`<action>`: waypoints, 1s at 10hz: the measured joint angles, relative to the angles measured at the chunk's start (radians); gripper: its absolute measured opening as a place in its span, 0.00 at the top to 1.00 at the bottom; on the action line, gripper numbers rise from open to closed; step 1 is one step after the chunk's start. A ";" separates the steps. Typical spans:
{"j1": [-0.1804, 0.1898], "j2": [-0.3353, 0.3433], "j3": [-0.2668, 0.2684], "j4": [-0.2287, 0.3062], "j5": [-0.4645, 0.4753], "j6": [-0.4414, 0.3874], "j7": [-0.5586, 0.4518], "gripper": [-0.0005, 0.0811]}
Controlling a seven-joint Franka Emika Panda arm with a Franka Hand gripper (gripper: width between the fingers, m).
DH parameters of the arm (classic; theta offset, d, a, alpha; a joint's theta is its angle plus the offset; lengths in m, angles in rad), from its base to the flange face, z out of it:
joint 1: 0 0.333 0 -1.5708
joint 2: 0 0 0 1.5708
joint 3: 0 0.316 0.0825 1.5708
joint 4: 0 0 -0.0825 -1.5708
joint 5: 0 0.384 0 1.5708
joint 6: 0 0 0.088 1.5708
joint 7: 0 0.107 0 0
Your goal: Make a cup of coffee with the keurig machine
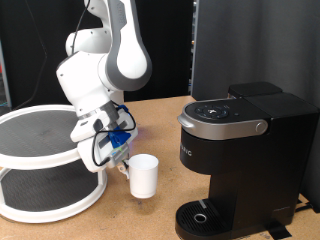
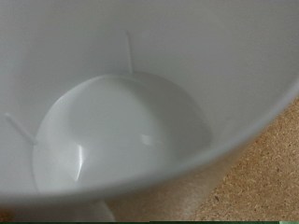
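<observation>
**White mug at the gripper, coffee maker waiting to the right**

Nearest the exterior camera, at the bottom left, sits a two-tier round white rack [image 1: 40, 160] with dark mesh shelves; its lower tier reaches almost to the frame's lower edge. It stands on a cork-brown table [image 1: 160, 115] that runs across the scene.

Just right of the rack, the white robot arm [image 1: 105, 60] bends down from the top of the picture. Its gripper [image 1: 122, 160], with black cabling around the wrist, hangs low over the table at the left side of the cup [image 1: 144, 175]. The cup is a plain white mug held upright just above the table, mouth open upward. The gripper meets it at the handle side, but the fingers are too small and too crowded by cables to make out clearly from here.

The wrist view is filled almost wholly by the cup [image 2: 131, 121]: its pale inner wall and round bottom, seen from above and very close, with nothing inside. A strip of cork table [image 2: 266, 173] shows past the rim. No fingers can be made out in this view.

Further right, well apart from the cup, stands the keurig machine [image 1: 245, 150], matte black with a silver-grey band around its closed rounded lid. Its round drip base [image 1: 205, 215] lies near the camera at the bottom, with nothing on it. Dark panels form the far background.
</observation>
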 joint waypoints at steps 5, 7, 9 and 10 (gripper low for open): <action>0.000 -0.004 0.008 0.015 0.000 -0.001 0.033 0.91; 0.000 -0.001 0.023 0.022 0.009 -0.001 0.041 0.91; 0.001 0.010 0.042 0.029 0.027 -0.001 0.043 0.91; 0.003 0.020 0.053 0.035 0.045 -0.001 0.043 0.91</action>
